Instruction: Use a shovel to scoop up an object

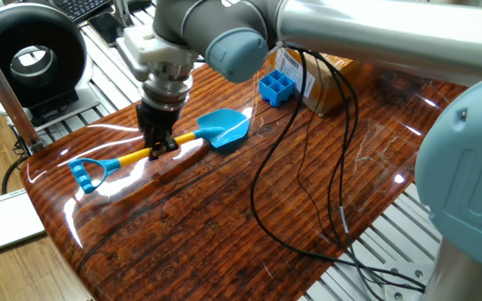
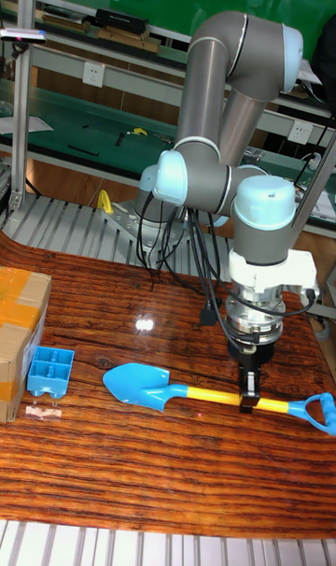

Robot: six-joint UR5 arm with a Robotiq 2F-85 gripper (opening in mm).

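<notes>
Shovel [image 1: 174, 140] gripped mid-shaft by the hand [image 1: 156, 149], blade pointing toward the blue tray [image 1: 277, 87] near the cardboard box [image 2: 19, 334].

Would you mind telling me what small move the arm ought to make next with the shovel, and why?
Probably slide the shovel blade-first toward the blue tray. The gripper is already shut on the yellow shaft, the blade points toward the tray, and a gap of bare table separates them. The tray sits beside the cardboard box, which could back it.
</notes>
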